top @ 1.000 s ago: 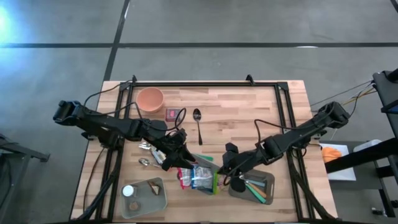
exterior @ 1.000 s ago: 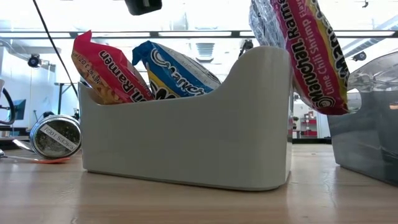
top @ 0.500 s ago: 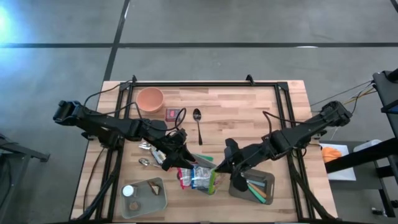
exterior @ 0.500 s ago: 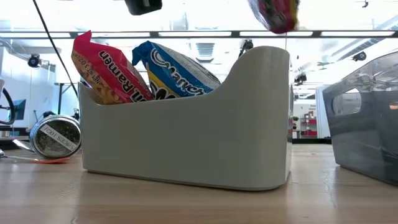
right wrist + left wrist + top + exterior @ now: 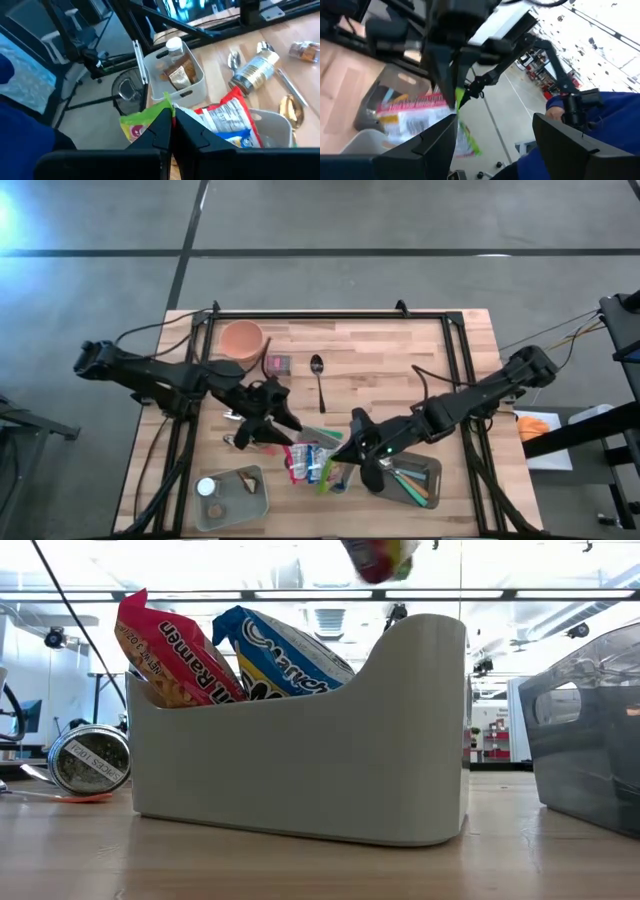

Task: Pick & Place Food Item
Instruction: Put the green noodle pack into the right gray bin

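A white bin (image 5: 300, 770) stands near the table's front and holds a red ramen packet (image 5: 165, 650) and a blue packet (image 5: 280, 650), both leaning against its wall. My right gripper (image 5: 346, 448) is above the bin, shut on a third ramen packet with a green edge (image 5: 142, 125). Only that packet's lower end (image 5: 378, 555) shows at the top of the low view, above the bin's rim. My left gripper (image 5: 268, 426) stands open just left of the bin with nothing between its fingers. My right gripper pinches the packet's green sealed edge (image 5: 156, 114) between its two shut fingers, which slant down from the table's right. The packet hangs below the fingers (image 5: 464, 122), lifted clear of the bin.
A grey tray with utensils (image 5: 408, 476) lies under my right arm. A grey container with a bottle and food (image 5: 232, 495) stands at the front left. A can (image 5: 255, 72), spoons (image 5: 318, 375), a small red pack (image 5: 280, 363) and an orange bowl (image 5: 241, 338) lie farther back.
My right gripper has risen and gone toward the table's left, still shut on the packet. The packet hung beside the bin's high end and is now lifted above its rim. My left gripper has drawn up and back toward the table's left, away from the bin, still open.
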Controlling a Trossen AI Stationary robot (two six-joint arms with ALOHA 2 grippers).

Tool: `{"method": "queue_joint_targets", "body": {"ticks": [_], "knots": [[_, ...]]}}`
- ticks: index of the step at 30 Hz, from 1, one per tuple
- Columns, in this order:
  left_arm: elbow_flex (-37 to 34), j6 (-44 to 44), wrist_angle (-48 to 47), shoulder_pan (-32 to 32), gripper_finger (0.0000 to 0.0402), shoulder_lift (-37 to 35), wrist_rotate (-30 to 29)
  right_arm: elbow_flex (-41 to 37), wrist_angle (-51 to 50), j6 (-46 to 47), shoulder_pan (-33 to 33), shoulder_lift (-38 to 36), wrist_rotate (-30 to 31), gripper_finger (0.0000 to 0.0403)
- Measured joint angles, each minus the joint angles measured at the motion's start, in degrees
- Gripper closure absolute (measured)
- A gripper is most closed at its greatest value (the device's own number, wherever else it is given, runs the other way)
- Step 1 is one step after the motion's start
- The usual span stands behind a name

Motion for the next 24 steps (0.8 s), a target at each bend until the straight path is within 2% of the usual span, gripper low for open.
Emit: {"method": "queue_joint_targets", "body": {"ticks": [6,15,24], "knots": [[0.0,0.9,-0.2,0.0,0.014,-1.2,-0.2,-5.0,5.9,2.3,0.0,0.5,-0.8,0.0395],[0.0,0.9,-1.3,0.0,0.014,-1.1,-0.4,-16.4,22.1,7.8,0.0,0.0,-3.1,0.0395],[0.0,0.9,-1.4,0.0,0.014,-1.1,-0.4,-20.9,22.3,14.3,-0.4,0.1,-5.3,0.0395]]}}
